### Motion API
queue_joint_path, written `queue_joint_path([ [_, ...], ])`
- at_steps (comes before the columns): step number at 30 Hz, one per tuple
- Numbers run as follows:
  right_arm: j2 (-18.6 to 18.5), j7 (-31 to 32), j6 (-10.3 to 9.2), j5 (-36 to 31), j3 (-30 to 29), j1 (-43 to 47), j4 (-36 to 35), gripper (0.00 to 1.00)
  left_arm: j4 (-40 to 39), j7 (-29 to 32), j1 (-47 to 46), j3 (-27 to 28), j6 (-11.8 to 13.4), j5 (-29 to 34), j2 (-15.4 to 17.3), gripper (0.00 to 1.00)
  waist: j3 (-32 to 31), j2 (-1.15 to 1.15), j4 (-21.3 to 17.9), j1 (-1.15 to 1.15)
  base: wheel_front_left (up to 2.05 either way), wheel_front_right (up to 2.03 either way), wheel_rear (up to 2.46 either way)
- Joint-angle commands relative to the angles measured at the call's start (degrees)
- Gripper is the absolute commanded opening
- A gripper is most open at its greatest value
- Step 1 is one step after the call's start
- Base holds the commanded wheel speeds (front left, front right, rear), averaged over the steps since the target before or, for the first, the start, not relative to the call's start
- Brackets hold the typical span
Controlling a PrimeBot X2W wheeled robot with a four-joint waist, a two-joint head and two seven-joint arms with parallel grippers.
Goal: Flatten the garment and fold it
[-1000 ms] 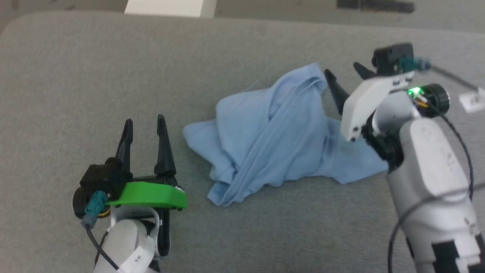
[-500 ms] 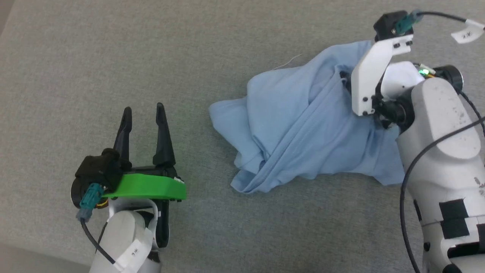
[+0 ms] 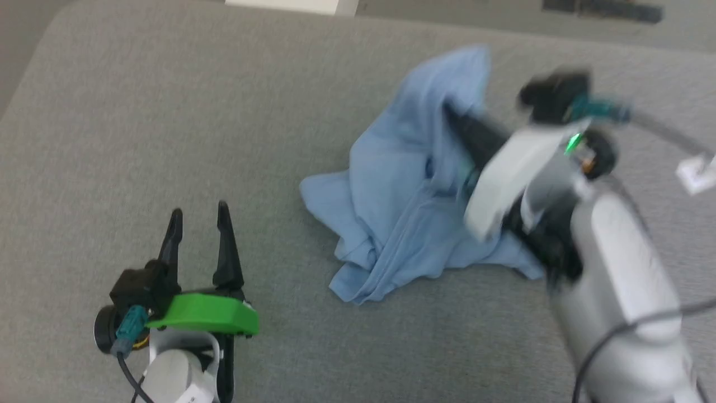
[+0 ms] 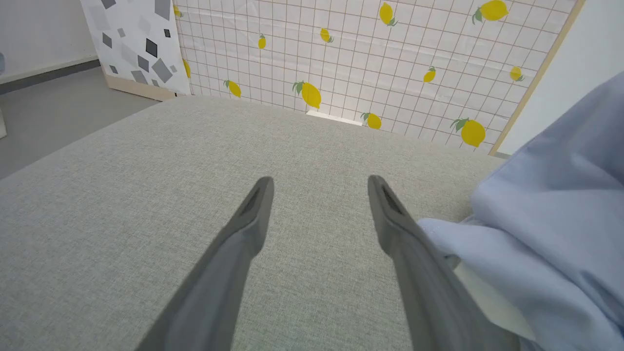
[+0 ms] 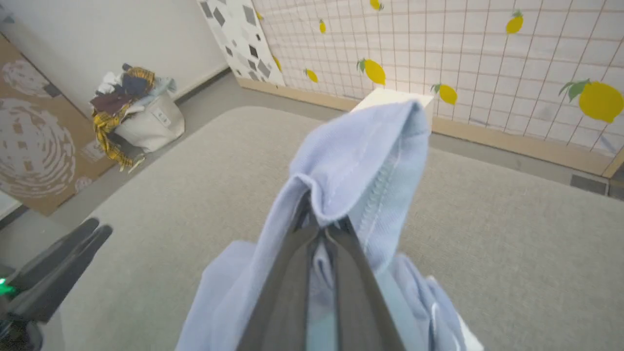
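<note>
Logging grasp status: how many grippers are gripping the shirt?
1. The right gripper, shut on a raised fold of the garment. The left gripper is open, holding nothing.

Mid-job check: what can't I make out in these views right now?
Garment: any collar or buttons hidden in its own bunched folds, head view; cut off by the right edge in the left wrist view.
Right gripper: fingertips covered by draped cloth in the right wrist view; motion-blurred in the head view.
</note>
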Motion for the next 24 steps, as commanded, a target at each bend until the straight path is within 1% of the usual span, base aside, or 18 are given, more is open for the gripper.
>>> queue_joint_path([
  [1, -0.7, 1.5, -0.08, 2.2, 1.7, 4.1, -3.6, 0.0, 0.2, -0.3, 0.9, 0.4, -0.5, 1.1, -0.2, 1.0, -7.8, 0.0, -5.7, -0.01, 0.0, 0.0, 0.0],
  [3, -3.0, 5.1, -0.08, 5.6, 5.0, 10.3, -10.6, 0.0, 0.5, -0.3, 1.9, 0.9, -0.9, 1.4, -0.2, 1.0, -9.5, 0.0, -6.7, -0.01, 0.0, 0.0, 0.0],
  [6, -8.1, 11.6, -0.08, 10.1, 8.6, 20.1, -19.7, 0.0, 0.9, -0.3, 3.3, 1.5, -1.5, 1.8, -0.2, 1.0, -11.2, 0.0, -8.0, -0.01, 0.0, 0.0, 0.0],
  [8, -11.0, 15.6, -0.08, 11.7, 9.0, 26.3, -23.1, 0.0, 1.1, -0.3, 3.9, 1.6, -1.8, 1.9, -0.2, 1.0, -11.9, 0.0, -8.6, -0.01, 0.0, 0.0, 0.0],
  [10, -12.6, 19.0, -0.08, 12.4, 7.8, 32.3, -24.5, 0.0, 1.1, -0.3, 4.4, 1.8, -1.9, 1.9, -0.2, 1.0, -12.4, 0.0, -9.1, -0.01, 0.0, 0.0, 0.0],
  [13, -12.9, 23.0, -0.08, 10.9, 4.5, 39.8, -24.3, 0.0, 1.4, -0.3, 5.0, 1.7, -2.1, 1.8, -0.2, 1.0, -13.0, 0.0, -9.5, -0.01, 0.0, 0.0, 0.0],
  [16, -10.0, 25.4, -0.08, 6.4, -0.8, 46.3, -23.5, 0.0, 1.9, -0.3, 5.5, 1.4, -2.4, 1.8, -0.2, 1.0, -13.8, 0.0, -9.8, -0.01, 0.0, 0.0, 0.0],
  [19, -6.8, 27.0, -0.08, 0.7, -6.3, 50.0, -21.9, 0.0, 2.5, -0.3, 5.9, 1.1, -2.5, 1.8, -0.2, 1.0, -14.5, 0.0, -10.1, -0.01, 0.0, 0.0, 0.0],
  [20, -5.5, 27.6, -0.08, -1.5, -8.4, 51.0, -21.6, 0.16, 2.7, -0.3, 6.0, 0.9, -2.6, 1.8, -0.2, 1.0, -14.7, 0.0, -10.2, -0.01, 0.0, 0.0, 0.0],
  [21, -4.6, 27.4, -0.08, -3.4, -10.0, 51.5, -21.8, 0.36, 2.8, -0.3, 6.0, 0.8, -2.6, 1.8, -0.2, 1.0, -14.7, 0.0, -10.3, -0.01, 0.0, 0.0, 0.0],
  [22, -3.6, 26.3, -0.08, -5.5, -11.9, 51.7, -22.1, 0.93, 3.0, -0.3, 5.9, 0.7, -2.7, 1.7, -0.2, 1.0, -14.7, 0.0, -10.4, -0.01, 0.0, 0.0, 0.0],
  [23, -2.5, 24.9, -0.08, -7.2, -13.8, 51.7, -22.5, 1.0, 3.1, -0.3, 5.7, 0.6, -2.8, 1.7, -0.2, 1.0, -14.7, 0.0, -10.5, -0.01, 0.0, 0.0, 0.0],
  [24, -1.9, 23.4, -0.08, -8.2, -14.8, 51.5, -22.9, 1.0, 3.2, -0.3, 5.5, 0.4, -2.9, 1.7, -0.2, 1.0, -14.6, 0.0, -10.6, -0.01, 0.0, 0.0, 0.0],
])
